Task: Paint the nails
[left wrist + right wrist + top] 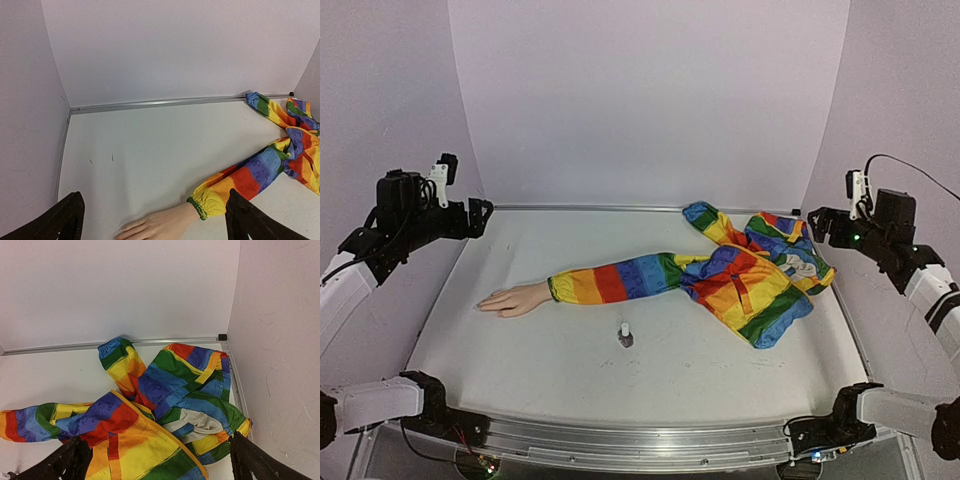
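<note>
Both arms hang raised over the table's (720, 380) side edges, left gripper (480, 211) and right gripper (814, 220) jaws wide, empty. Mannequin hand (515, 299) lies flat left of centre, probably so the nails (482, 305) face up. Polish bottle (626, 336) stands upright toward the near edge, reachable by either arm.

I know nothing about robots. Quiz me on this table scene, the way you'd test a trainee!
1. Where is the small polish bottle? A) lying on its side by the far wall; B) upright on the table, apart from the sleeve, on its near side; C) held in a robot's jaws.
2. True or false: the mannequin hand has its fingers pointing toward the table's left edge.
3. Fill in: the rainbow jacket is bunched toward the table's ____ far corner.
Key: 1 B; 2 true; 3 right.
</note>
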Controlling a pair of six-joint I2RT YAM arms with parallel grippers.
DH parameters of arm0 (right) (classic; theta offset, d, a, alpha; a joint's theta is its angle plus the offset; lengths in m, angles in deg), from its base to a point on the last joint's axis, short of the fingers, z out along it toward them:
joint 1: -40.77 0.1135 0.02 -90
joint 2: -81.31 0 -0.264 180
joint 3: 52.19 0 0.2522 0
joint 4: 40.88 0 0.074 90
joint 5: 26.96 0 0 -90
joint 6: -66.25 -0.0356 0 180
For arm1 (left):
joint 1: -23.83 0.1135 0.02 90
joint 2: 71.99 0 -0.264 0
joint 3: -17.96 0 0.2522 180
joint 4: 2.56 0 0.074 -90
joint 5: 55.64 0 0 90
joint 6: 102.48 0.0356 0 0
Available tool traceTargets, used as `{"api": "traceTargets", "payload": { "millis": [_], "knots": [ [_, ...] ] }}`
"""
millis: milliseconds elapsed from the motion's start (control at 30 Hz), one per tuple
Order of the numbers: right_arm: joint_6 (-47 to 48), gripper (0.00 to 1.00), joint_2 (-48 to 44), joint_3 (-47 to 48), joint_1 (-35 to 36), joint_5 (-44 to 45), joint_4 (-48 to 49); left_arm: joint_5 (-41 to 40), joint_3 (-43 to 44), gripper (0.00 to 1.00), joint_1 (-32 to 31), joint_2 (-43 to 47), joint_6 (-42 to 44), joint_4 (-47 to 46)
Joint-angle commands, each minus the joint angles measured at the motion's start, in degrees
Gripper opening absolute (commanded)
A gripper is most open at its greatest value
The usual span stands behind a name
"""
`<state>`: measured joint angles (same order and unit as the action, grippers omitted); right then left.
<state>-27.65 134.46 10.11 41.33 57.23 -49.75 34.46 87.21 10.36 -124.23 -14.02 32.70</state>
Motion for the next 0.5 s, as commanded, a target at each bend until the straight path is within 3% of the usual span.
{"api": "traceTargets", "payload": {
  "millis": [0, 233, 467],
  "knots": [
    [-2.22, 0.98, 1.74, -2.66, 0.26, 0.09, 8.11, 3.89, -2.79, 0.99, 2.08, 1.42, -4.61, -2.77],
    [-10.02, 0.98, 1.72, -8.58, 0.51, 0.85, 14.27, 13.09, -7.55, 0.99, 4.4, 0.48, -11.25, -4.51],
    [-15.29, 0.98, 3.15, -10.87, 0.61, -3.98, 19.75, 17.94, -10.83, 0.99, -0.82, -3.32, -18.13, -6.93]
  ]
}}
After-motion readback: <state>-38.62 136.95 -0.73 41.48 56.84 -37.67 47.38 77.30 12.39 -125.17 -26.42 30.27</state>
